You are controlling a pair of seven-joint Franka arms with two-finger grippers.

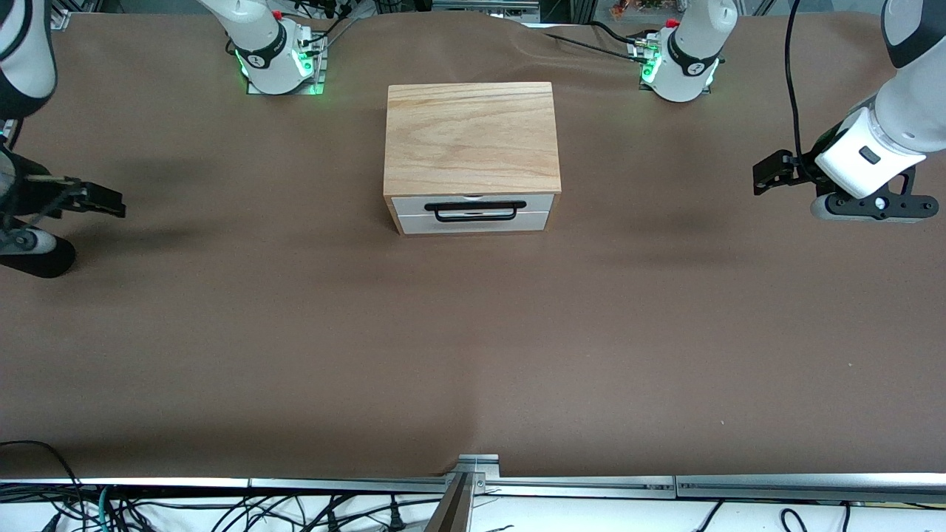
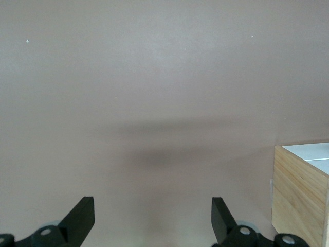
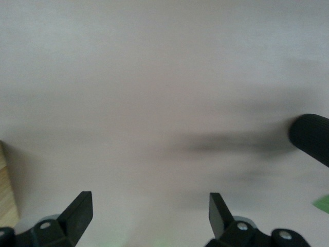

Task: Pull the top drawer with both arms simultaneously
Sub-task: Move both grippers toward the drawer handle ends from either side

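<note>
Brown matting covers the whole table point(image 1: 473, 347), and from the front view the oak casing point(image 1: 471, 137) sits mid-table between the two bases. Top drawer point(image 1: 473, 202) is shut, its white panel facing the front camera, with the black wire handle point(image 1: 475, 211) running lengthwise toward each arm's end of the table. A plain white drawer front point(image 1: 473, 222) lies just below it.

Left gripper point(image 1: 765, 177) hangs over bare matting at the left arm's end; right gripper point(image 1: 107, 201) does likewise at the right arm's end. Both are well apart from the handle, about equally far off — neither has a head start. Each must travel inward toward the table's middle and come round in front of the panel. Nothing stands in the way.

Left wrist view: fingers point(image 2: 79, 216) spread wide, nothing between them; a corner of the casing shows at the edge, so the box is off to the side of the gap.

Right wrist view: fingers point(image 3: 78, 212) equally wide apart and empty — a sliver of oak at one edge. A dark rounded shape at the other edge; cannot say what it is.
</note>
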